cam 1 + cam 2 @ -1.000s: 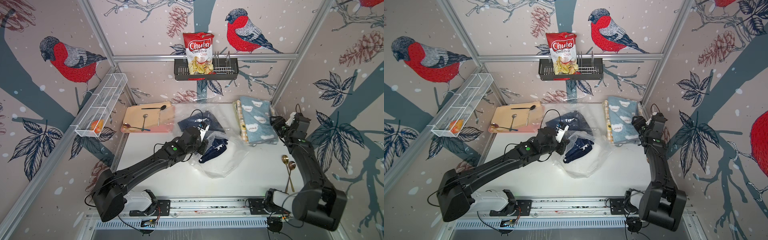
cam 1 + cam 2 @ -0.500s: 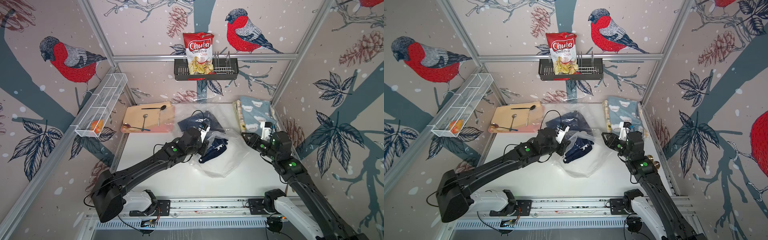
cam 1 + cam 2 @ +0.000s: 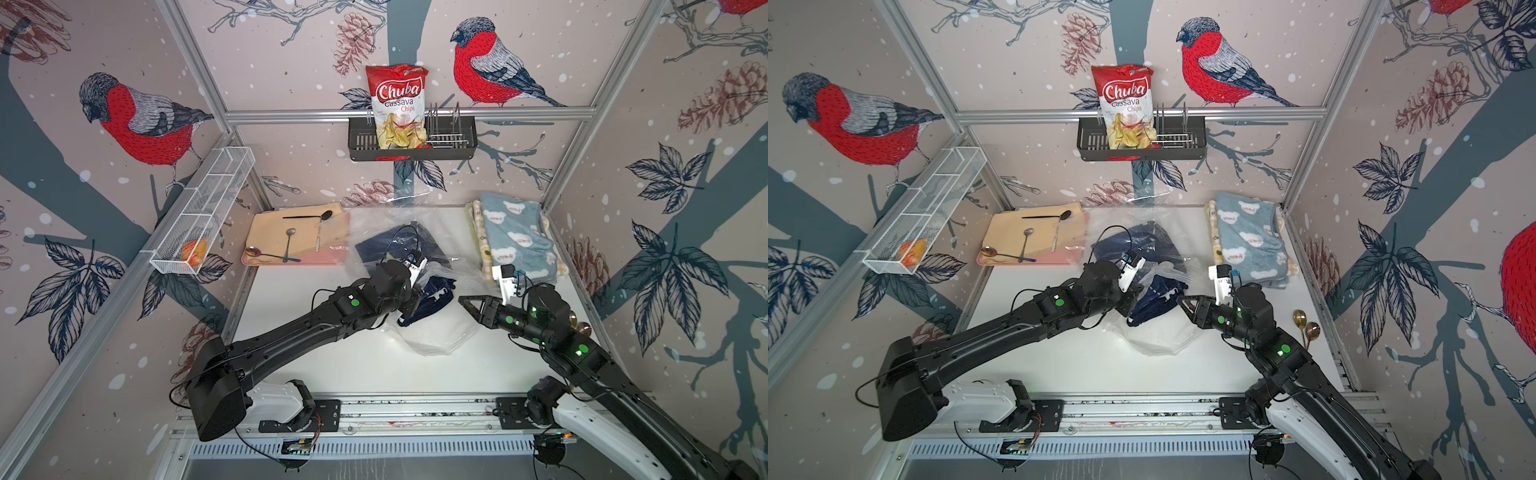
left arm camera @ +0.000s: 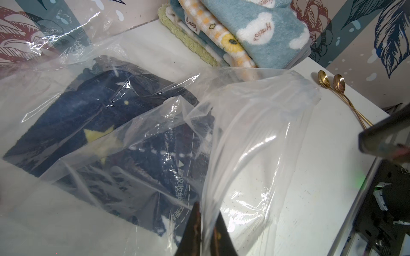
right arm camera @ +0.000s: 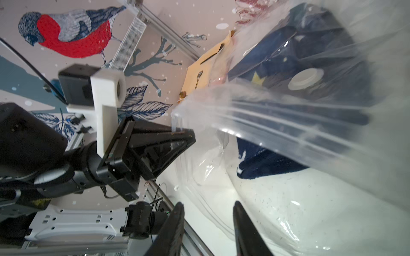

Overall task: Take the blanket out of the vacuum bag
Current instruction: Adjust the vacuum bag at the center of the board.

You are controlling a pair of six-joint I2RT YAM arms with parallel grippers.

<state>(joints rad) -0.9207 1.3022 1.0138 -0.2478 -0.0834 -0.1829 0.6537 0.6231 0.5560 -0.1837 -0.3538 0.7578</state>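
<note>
The vacuum bag (image 3: 430, 332) lies in the middle of the counter (image 3: 332, 357), between the tray (image 3: 291, 259) with spoons and the pile of folded fleece cloths (image 3: 515, 241). Its long axis runs from the back wall toward the front rail. The closed end with the white valve cap (image 5: 305, 78) is the far end, and the open mouth points to the front, turned a little toward the right arm. The navy star-print blanket (image 4: 88, 106) is inside, and one fold of it reaches close to the mouth.

The left end effector (image 5: 187, 134) is closed on the upper lip of the bag's mouth and holds this film lifted, so the mouth stands open like a tent. The right end effector (image 5: 208, 203) is just in front of the mouth, with its jaws partly apart and nothing between them.

Several things could go wrong from here, in my judgement:

- The film is thin and slippery, so it may slide out of the left pinch. The mouth would then fall down over the blanket.
- The right fingers (image 5: 177, 221) may catch the lower film together with the cloth — then a pull drags the whole bag forward, because nothing holds its far end.
- A sliding bag could push the tray, which its edge seems to overlap, or the fleece pile just beside it.
- The fleece may cling to the plastic, so a grip on only one thin fold could unfold the blanket instead of bringing it out.
</note>
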